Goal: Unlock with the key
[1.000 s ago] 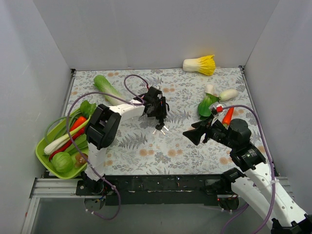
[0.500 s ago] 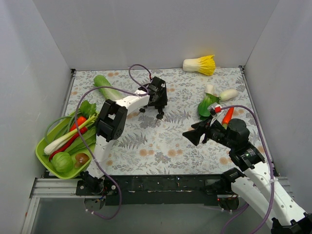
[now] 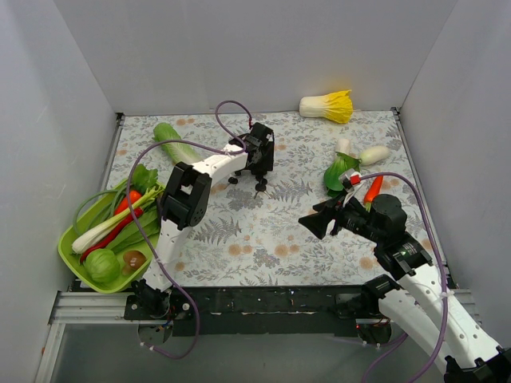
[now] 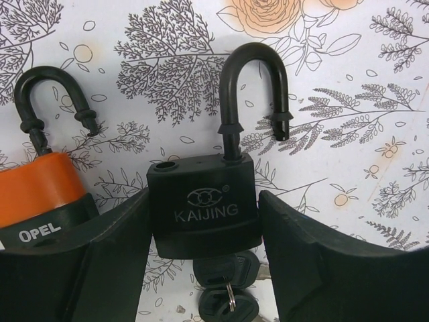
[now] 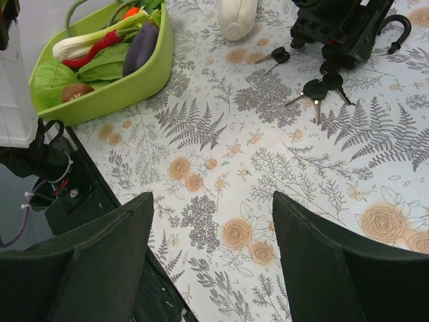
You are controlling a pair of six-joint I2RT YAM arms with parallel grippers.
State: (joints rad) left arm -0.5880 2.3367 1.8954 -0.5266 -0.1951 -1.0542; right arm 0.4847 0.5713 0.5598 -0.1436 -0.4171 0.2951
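Observation:
A black KAIJING padlock (image 4: 204, 211) with its shackle swung open sits between the fingers of my left gripper (image 4: 203, 194), which press on both of its sides. A bunch of black-headed keys (image 4: 224, 305) hangs from its underside and also shows in the top view (image 3: 260, 188). An orange OPEL padlock (image 4: 40, 188), shackle open, lies just left of it, partly behind my left finger. In the top view my left gripper (image 3: 259, 163) is at the far middle of the table. My right gripper (image 3: 315, 223) hovers open and empty over the near right.
A second key bunch (image 5: 278, 56) lies near the padlocks. A green basket (image 3: 68, 255) of vegetables stands at the near left. A leafy green vegetable, napa cabbage (image 3: 327, 105), bok choy (image 3: 339, 171), carrot (image 3: 373, 190) and white radish (image 3: 371, 154) lie around the back and right.
My left gripper has moved toward the far side of the table with the black padlock, its keys trailing below. The right arm has barely moved.

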